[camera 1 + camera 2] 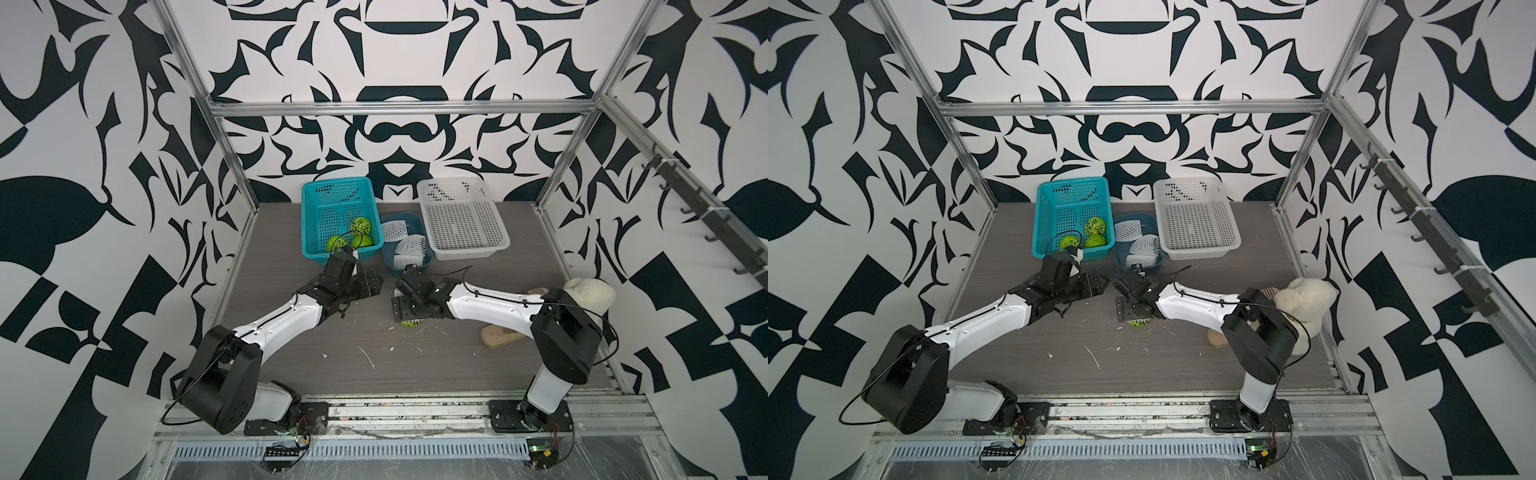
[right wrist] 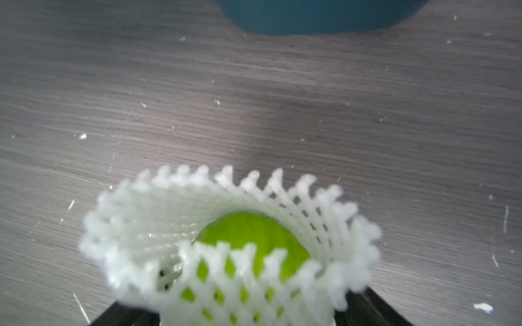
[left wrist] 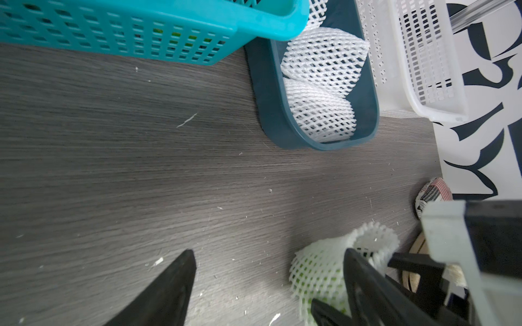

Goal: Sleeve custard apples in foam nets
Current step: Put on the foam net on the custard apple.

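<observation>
Two right gripper [image 2: 245, 299] fingers wide apart, one each side of custard apple [image 2: 254, 234] inside foam net [image 2: 135, 225] on table [image 2: 254, 98]; squeezing or not, can't tell. Left gripper [image 3: 269, 254] jaws apart, holding nothing. Three bare custard apples [image 1: 360, 226] in teal basket [image 1: 309, 224]. Spare foam nets [image 1: 411, 245] in dark blue tray [image 3: 265, 93].

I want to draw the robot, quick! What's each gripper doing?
Left gripper: open, holding nothing.
Right gripper: around the netted fruit; whether it grips cannot be told.
</observation>
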Controlling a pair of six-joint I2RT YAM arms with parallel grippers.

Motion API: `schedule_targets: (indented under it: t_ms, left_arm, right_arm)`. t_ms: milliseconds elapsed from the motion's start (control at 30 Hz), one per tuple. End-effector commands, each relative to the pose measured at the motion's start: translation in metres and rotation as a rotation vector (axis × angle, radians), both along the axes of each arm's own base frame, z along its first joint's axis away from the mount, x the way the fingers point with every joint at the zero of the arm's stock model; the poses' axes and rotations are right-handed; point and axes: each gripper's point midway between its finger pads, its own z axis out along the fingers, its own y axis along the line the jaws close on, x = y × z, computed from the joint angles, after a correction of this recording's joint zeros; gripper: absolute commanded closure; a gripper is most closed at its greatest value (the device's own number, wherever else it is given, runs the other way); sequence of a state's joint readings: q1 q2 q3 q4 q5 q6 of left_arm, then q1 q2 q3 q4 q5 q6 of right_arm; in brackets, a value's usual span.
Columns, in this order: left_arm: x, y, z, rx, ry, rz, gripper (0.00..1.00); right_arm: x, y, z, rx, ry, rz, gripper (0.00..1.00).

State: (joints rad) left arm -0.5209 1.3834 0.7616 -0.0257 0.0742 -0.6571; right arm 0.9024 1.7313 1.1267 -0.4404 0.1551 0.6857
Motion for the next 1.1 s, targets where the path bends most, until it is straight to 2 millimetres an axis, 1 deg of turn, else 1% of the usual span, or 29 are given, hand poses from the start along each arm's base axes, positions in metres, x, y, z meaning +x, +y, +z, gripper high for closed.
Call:
schedule_targets:
  t_ms: [0,67,200,267,367,467,533,600,667,867,1033,1067]
  left_arm:
    - [0.000,0.003,0.000,0.005,-0.012,0.001,0.16]
    - [0.000,0.004,0.000,0.005,-0.014,0.003,0.16]
    - [-0.001,0.004,0.000,0.006,-0.014,0.005,0.16]
    - [-0.001,0.004,-0.001,0.001,-0.011,0.003,0.16]
    - [-0.001,0.003,0.000,-0.008,-0.011,0.003,0.16]
    - [-0.002,0.003,0.003,-0.013,-0.017,0.006,0.16]
    - [-0.003,0.005,0.005,-0.015,-0.022,0.011,0.16]
    - [-0.004,0.006,0.007,-0.014,-0.026,0.014,0.16]
    - [-0.004,0.007,0.009,-0.014,-0.032,0.018,0.16]
    - [-0.004,0.011,0.019,-0.014,-0.054,0.033,0.16]
    - [-0.004,0.012,0.023,-0.014,-0.051,0.041,0.16]
    - [-0.005,0.012,0.033,-0.027,-0.073,0.042,0.16]
  right_arm:
    - [-0.001,-0.005,0.011,-0.057,-0.038,-0.008,0.05]
    - [-0.004,-0.005,0.014,-0.067,-0.039,-0.001,0.01]
    - [-0.011,-0.009,0.017,-0.085,-0.048,0.003,0.01]
    - [-0.014,-0.013,0.012,-0.088,-0.044,-0.001,0.05]
    - [-0.016,-0.008,0.006,-0.059,-0.037,0.011,0.10]
    - [-0.018,-0.005,-0.005,-0.030,-0.028,0.019,0.11]
    - [-0.018,-0.004,-0.009,-0.017,-0.032,0.016,0.09]
    - [-0.023,0.000,-0.011,0.015,-0.006,0.030,0.04]
    - [-0.024,0.002,-0.006,0.028,-0.012,0.037,0.01]
    - [-0.020,-0.001,0.016,0.000,-0.042,0.059,0.01]
    - [-0.018,0.003,0.017,-0.046,-0.023,0.086,0.01]
    - [-0.014,0.002,0.016,-0.064,-0.031,0.083,0.01]
